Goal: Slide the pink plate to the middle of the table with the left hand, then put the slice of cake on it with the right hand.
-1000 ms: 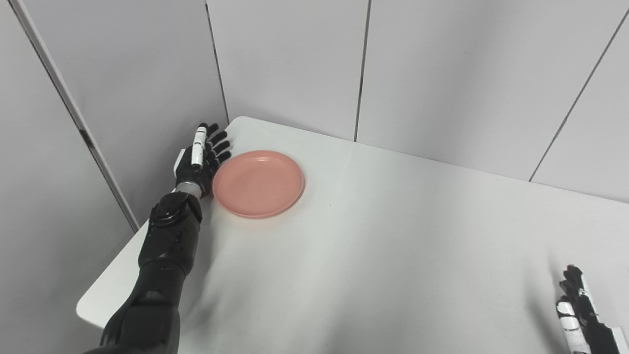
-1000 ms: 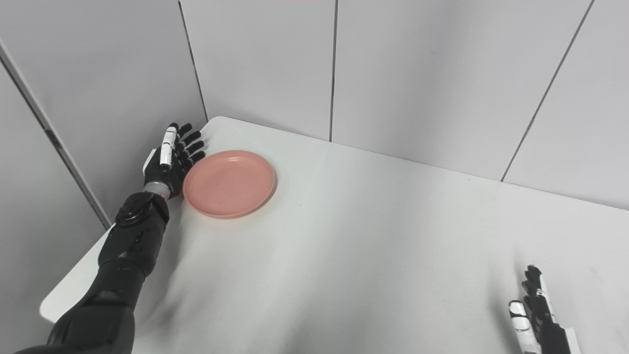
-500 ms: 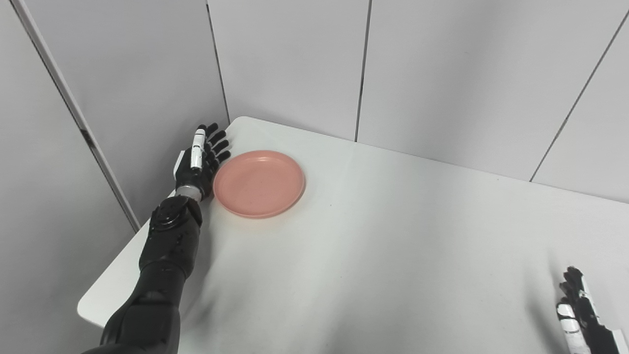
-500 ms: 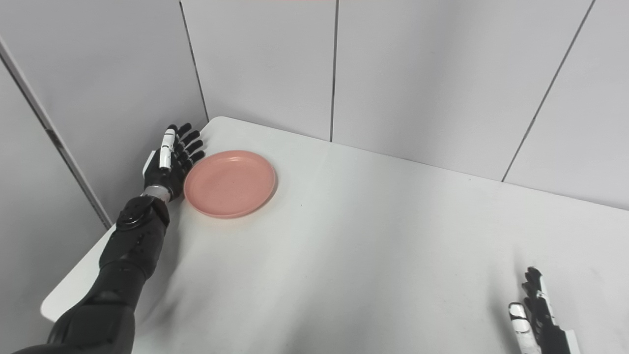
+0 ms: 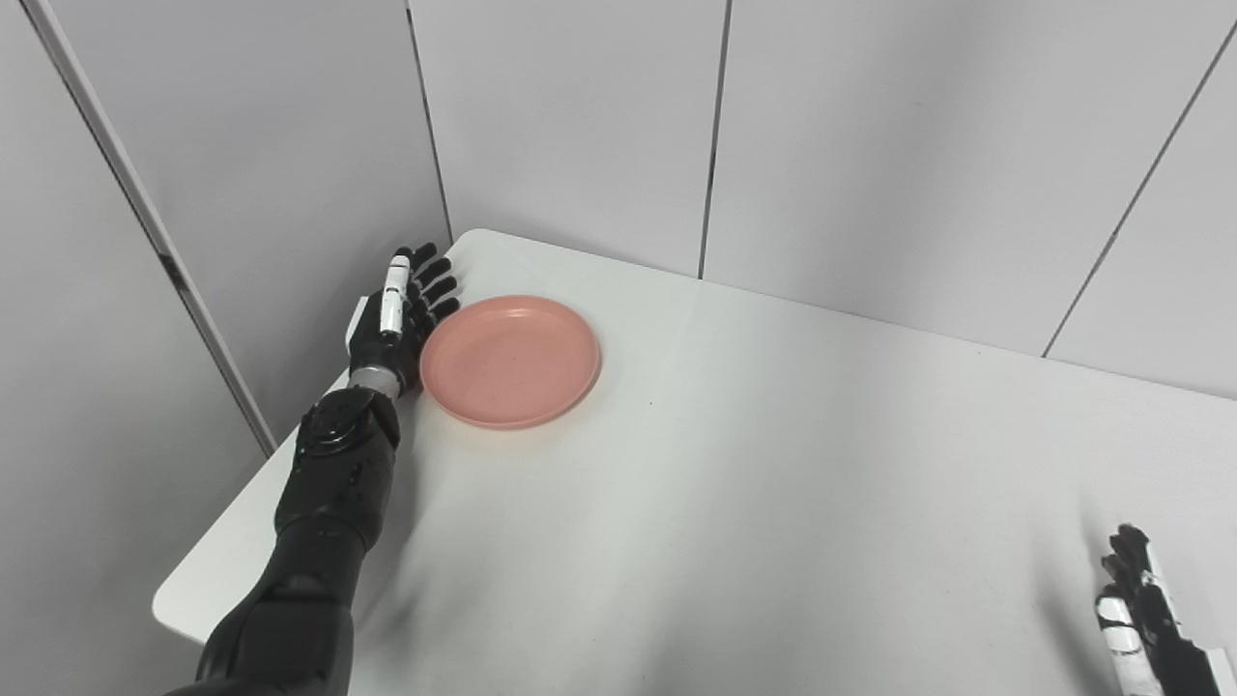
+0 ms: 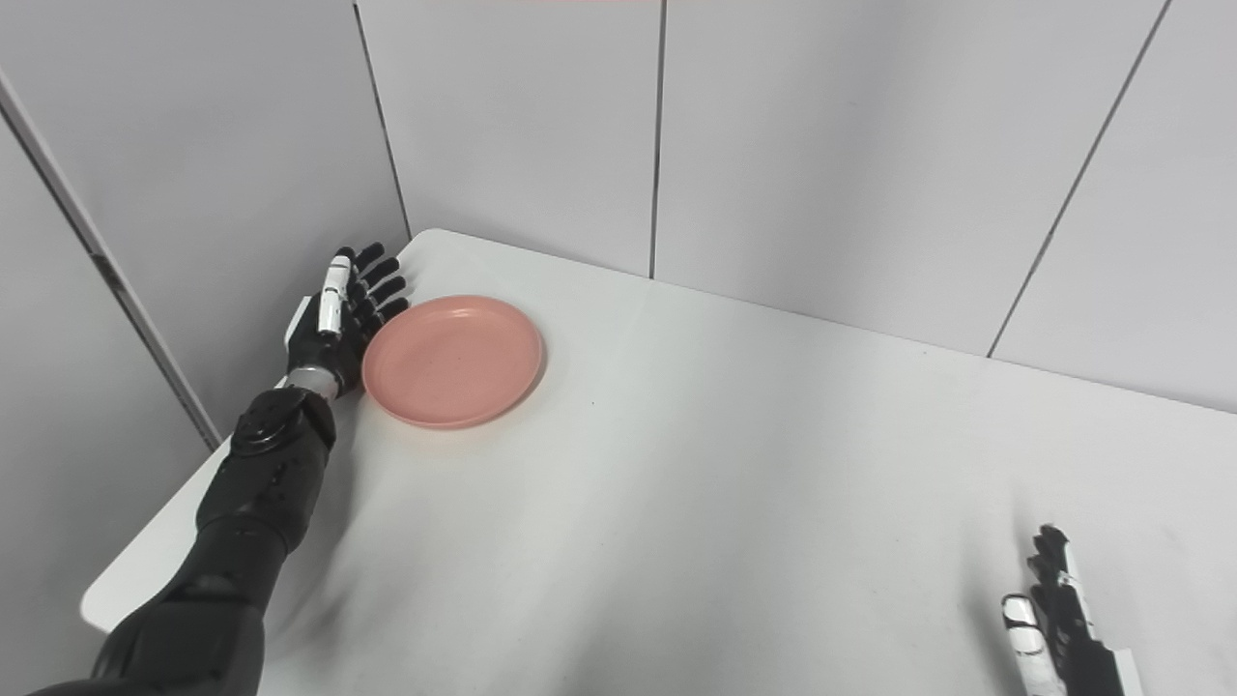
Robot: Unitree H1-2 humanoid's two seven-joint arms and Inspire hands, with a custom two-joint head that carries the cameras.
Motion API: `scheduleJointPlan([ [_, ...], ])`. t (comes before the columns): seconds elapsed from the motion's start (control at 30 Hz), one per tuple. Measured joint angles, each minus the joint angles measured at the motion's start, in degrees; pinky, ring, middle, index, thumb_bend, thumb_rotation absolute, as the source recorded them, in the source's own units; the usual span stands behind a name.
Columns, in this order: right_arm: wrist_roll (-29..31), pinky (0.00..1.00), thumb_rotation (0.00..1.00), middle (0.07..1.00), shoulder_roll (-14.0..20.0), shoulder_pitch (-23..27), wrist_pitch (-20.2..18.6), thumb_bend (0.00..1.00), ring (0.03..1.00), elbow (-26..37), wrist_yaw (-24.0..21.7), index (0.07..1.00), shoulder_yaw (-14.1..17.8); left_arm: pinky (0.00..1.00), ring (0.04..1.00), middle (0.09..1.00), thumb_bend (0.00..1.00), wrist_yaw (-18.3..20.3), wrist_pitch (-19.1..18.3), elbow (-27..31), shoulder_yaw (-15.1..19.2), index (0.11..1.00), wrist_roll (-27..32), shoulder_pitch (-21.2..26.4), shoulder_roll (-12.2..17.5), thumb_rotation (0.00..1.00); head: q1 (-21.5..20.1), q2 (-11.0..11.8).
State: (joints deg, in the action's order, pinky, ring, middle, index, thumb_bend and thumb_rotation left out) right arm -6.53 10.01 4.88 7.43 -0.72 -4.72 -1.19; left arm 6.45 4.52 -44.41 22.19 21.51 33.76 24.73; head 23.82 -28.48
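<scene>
Smooth white table [image 5: 773, 464], round glossy pink plate [image 5: 510, 361] beside flat, spread-fingered left hand [image 5: 391, 319].

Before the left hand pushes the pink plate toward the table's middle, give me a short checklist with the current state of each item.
1. Left hand beside the outer rim of the round pink plastic plate, fingers apart: ok.
2. Hand actually touching the rim: cannot tell.
3. Plate lying flat on the white table, with nothing on it: ok.
4. Path from plate to table middle free of objects: ok.
5. Right hand low at the near right edge, out of the path: ok.
6. Slice of cake in view for the later step: not ok, neither view shows it.
</scene>
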Motion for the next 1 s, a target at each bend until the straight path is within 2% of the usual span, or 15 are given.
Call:
scheduleJointPlan([
  [0.23,0.22,0.98,1.00,0.985,0.02,0.01,-0.09,0.35,0.973,-0.07,-0.07,0.986,0.01,0.87,0.871,0.870,0.36,1.55,1.44,1.07,-1.92,0.851,-0.16,-0.44,-1.88,1.00,-0.79,-0.44],
  [0.43,0.18,0.96,1.00,0.982,-0.07,0.01,-0.06,0.34,0.969,-0.05,0.27,0.984,0.01,0.86,0.876,0.875,0.38,1.49,-0.28,3.97,-3.37,0.852,-0.12,-0.65,-4.15,1.00,-1.58,-0.70],
  [0.8,-1.39,0.95,1.00,0.980,-0.33,-0.04,-0.12,0.38,0.969,0.17,0.95,0.980,-0.34,0.85,0.881,0.885,0.43,2.59,-1.06,5.42,-6.11,0.862,-0.62,-0.83,-4.86,1.00,-3.34,-1.49],
  [1.0,-1.93,0.94,1.00,0.974,-0.58,-0.06,-0.14,0.40,0.960,0.28,1.51,0.976,-0.50,0.85,0.871,0.873,0.40,2.61,-1.14,5.74,-6.76,0.863,-1.32,-0.43,-6.08,1.00,-4.83,-2.11],
])
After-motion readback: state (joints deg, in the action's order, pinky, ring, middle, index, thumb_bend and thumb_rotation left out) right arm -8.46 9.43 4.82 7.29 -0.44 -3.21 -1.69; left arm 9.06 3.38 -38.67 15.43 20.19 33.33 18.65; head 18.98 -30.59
